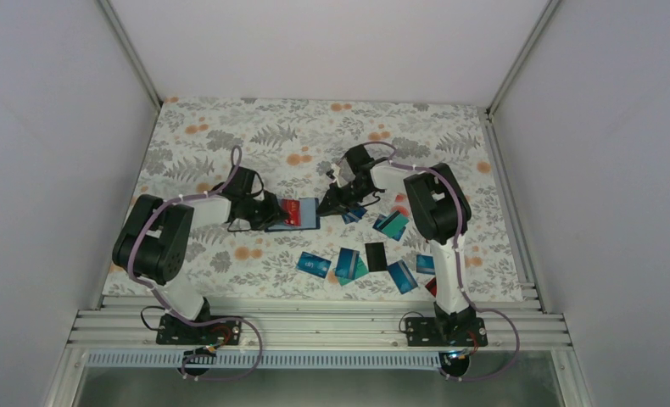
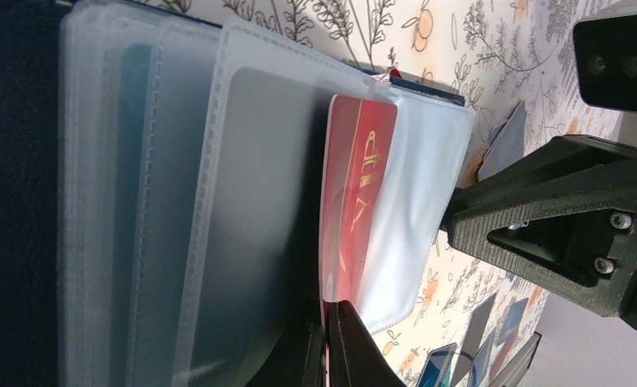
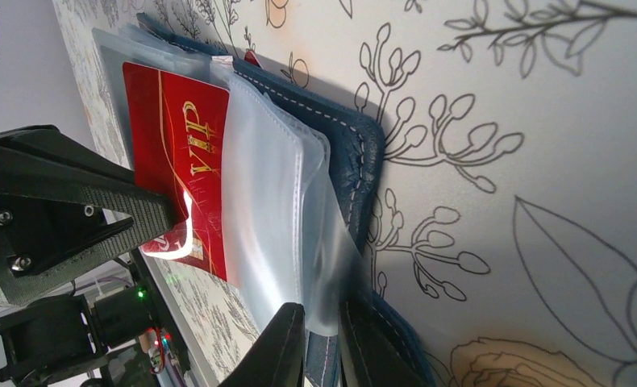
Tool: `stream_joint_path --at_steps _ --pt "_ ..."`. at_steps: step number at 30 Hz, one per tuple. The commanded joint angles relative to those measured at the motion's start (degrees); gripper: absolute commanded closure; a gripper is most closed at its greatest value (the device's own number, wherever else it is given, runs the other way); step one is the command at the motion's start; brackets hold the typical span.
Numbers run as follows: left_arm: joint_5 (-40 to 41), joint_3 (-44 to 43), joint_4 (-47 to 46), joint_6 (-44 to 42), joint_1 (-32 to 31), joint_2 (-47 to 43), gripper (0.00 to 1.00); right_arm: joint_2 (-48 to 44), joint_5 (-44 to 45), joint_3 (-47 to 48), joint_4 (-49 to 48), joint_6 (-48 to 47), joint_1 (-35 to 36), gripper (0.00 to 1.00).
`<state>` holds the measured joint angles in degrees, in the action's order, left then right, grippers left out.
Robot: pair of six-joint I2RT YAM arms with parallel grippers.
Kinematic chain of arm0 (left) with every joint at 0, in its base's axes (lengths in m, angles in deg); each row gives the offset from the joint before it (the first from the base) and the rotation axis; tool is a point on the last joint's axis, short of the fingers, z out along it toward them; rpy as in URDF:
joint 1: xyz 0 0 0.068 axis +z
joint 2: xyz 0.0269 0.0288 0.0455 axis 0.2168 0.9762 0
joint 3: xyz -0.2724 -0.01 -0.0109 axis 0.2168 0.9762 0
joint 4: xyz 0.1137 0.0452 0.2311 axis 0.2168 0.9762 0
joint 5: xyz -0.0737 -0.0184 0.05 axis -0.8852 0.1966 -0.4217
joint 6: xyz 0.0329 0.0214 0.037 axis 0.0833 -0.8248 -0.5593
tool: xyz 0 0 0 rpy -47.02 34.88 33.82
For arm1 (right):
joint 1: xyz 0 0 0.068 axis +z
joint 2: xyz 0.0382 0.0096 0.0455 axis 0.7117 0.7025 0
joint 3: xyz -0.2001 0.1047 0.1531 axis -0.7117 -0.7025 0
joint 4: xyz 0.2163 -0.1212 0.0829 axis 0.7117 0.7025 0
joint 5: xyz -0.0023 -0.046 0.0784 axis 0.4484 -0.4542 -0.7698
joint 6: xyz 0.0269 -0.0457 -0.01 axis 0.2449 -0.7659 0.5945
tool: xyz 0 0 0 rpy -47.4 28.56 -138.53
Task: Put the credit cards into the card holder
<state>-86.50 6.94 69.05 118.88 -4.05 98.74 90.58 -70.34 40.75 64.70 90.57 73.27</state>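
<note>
left fingers (image 2: 337,343): closest to the lens. Pressed together on the exposed edge of the red card (image 2: 362,201); reads as a pinch.
right fingers (image 3: 281,348): part open at the free edge of the clear sleeve (image 3: 275,201), on the far side of the card holder from the left ones.
bench (image 1: 230,144): floral cover, carries everything.
card holder (image 1: 309,214): navy, lying open and flat between the two wrists, several plastic sleeves fanned on top.
clear sleeve: topmost leaf of the holder, mouth facing the left fingers.
red card: part-way into that sleeve, gold VIP print showing, one end outside.
credit cards (image 1: 315,264): the rest lie loose, mostly blue and teal plus a black card (image 1: 376,255). Scattered beside the holder, toward the arm bases and the right arm.
handling, cards: light, stiff, slick. Likely hard to lift off flat cloth; take one by a short edge.
handling, sleeve: soft and floppy. Mouth probably collapses if the edge is let go.
handling, holder: light, likely slides under a push unless pinned.
step, my read: seating the red card fully.
</note>
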Motion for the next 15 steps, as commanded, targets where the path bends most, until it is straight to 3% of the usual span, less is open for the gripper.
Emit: stream_joint_path --at_steps 1,15 --pt "2.99 1.36 6.48 1.69 0.62 -0.24 0.98 4.52 4.9 -1.76 3.32 -0.67 0.67 0.89" --pt "0.87 3.12 2.44 4.79 1.44 0.75 0.98 5.76 4.04 -1.16 3.37 -0.65 0.73 0.89"
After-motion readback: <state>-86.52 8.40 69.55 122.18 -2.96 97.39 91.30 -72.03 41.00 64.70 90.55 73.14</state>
